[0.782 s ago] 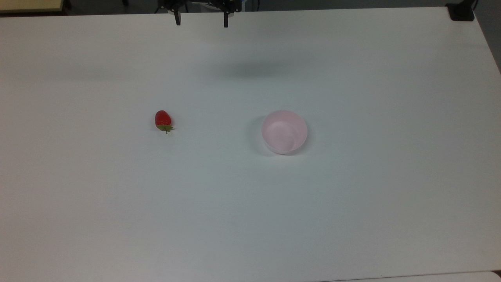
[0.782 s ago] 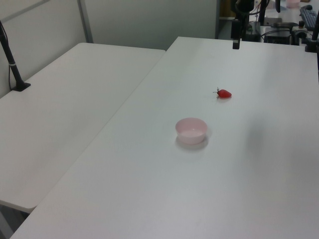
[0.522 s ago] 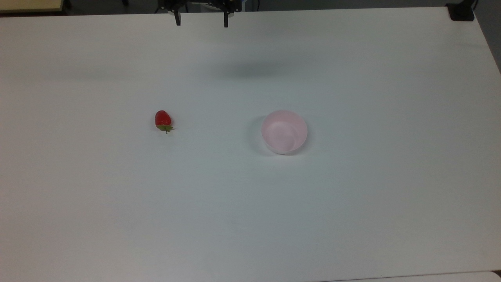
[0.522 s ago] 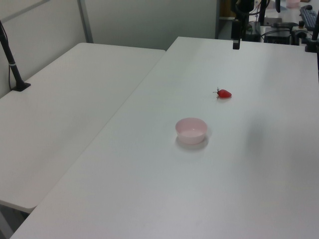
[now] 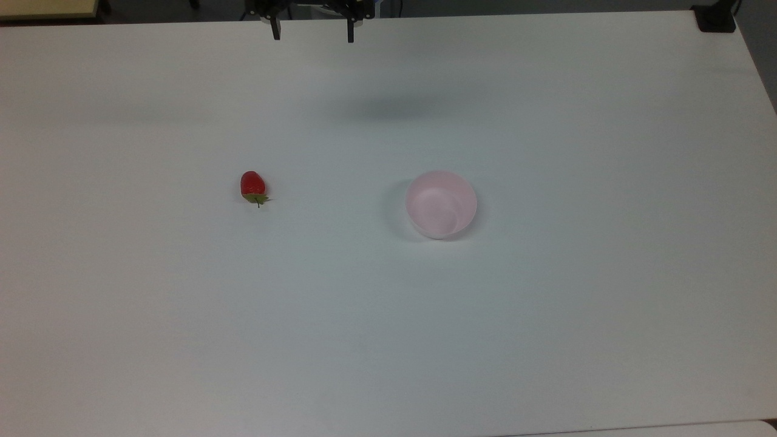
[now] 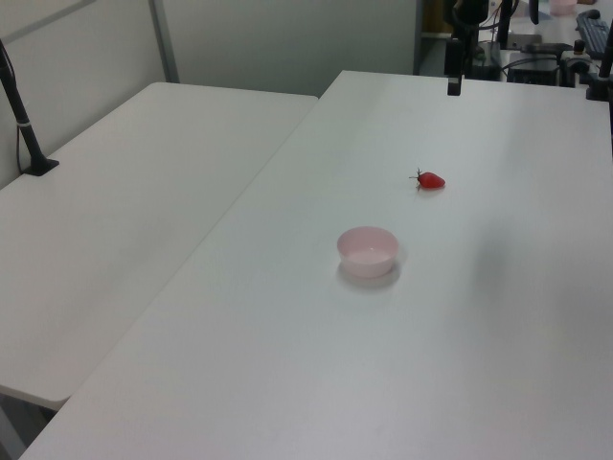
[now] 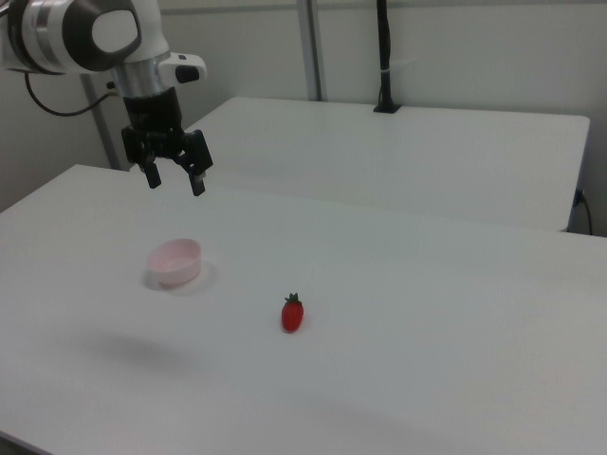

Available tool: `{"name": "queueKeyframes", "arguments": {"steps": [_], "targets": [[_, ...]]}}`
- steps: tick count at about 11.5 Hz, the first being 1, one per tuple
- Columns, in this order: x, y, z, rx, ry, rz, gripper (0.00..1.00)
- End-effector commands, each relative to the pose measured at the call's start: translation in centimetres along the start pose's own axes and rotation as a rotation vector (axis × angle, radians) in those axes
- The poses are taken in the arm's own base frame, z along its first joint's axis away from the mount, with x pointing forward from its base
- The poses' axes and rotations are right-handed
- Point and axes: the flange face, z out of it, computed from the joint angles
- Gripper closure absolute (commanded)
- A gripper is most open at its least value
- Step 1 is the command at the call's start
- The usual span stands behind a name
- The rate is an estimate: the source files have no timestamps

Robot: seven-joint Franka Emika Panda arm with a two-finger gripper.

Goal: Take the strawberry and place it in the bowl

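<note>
The red strawberry (image 5: 252,186) with its green cap lies on the white table (image 5: 388,315), left of the middle in the top view; it also shows as the strawberry (image 6: 431,179) and the strawberry (image 7: 292,314). The pale pink bowl (image 5: 441,204) stands empty to its right in the top view, seen too as the bowl (image 6: 367,251) and the bowl (image 7: 174,262). My gripper (image 5: 313,33) hangs open and empty high above the table's far edge, well away from both. In the right view the gripper (image 7: 174,180) hovers above and in front of the bowl. One finger (image 6: 453,84) shows in the left view.
A second white table (image 6: 124,220) adjoins at the left view's left, with a black post (image 6: 24,120) on it. A black mount (image 5: 716,18) sits at the top view's far right corner. Equipment (image 6: 546,48) stands behind the table in the left view.
</note>
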Motion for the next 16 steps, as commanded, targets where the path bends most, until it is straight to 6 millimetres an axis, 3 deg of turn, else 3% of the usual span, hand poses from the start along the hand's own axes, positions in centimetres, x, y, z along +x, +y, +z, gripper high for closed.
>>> {"name": "queueKeyframes", "arguments": {"steps": [1, 2, 5, 7, 8, 11, 16], "targets": [[-0.1, 0.8, 0.2, 0.013, -0.013, -0.020, 0.00], [-0.1, 2.6, 0.3, 0.016, -0.014, -0.036, 0.00], [0.5, 5.3, 1.9, 0.017, -0.038, -0.157, 0.00], [2.1, 7.7, 4.4, 0.013, -0.024, -0.152, 0.00], [3.4, 8.9, 6.6, 0.011, -0.016, -0.136, 0.00], [7.7, 10.5, 15.9, -0.004, -0.026, -0.122, 0.00], [10.1, 10.0, 24.5, -0.035, -0.034, -0.152, 0.00]]}}
